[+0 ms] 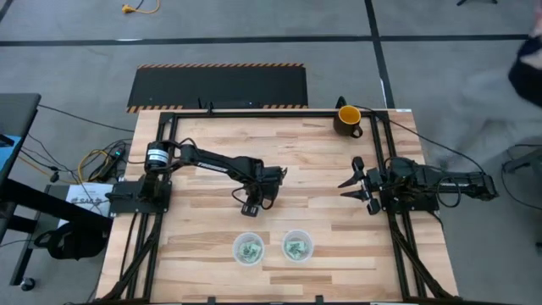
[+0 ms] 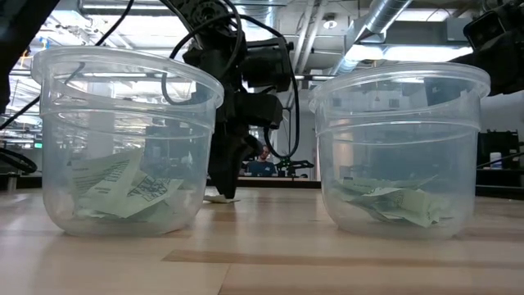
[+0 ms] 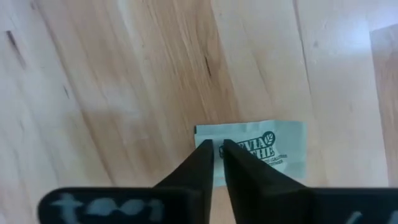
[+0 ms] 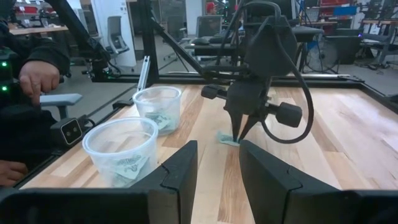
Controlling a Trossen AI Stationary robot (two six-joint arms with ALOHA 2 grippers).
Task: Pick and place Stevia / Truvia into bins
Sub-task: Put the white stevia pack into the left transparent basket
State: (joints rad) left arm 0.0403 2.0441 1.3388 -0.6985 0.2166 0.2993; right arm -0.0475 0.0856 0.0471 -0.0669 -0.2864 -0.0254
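1. The left end effector is pointing straight down with its fingers nearly closed, pinching at the edge of a Stevia packet lying flat on the counter directly beneath it.
2. The packet's long axis is lying crosswise to the fingers.
3. The two bins, both already holding packets, are sitting just in front.
4. The right end effector is waiting with fingers partly open, farther off.
5. Only the left wrist view is showing the packet's print; the high view is hiding the packet.

Left tool down, nearly closed; right tool partly open, idle.
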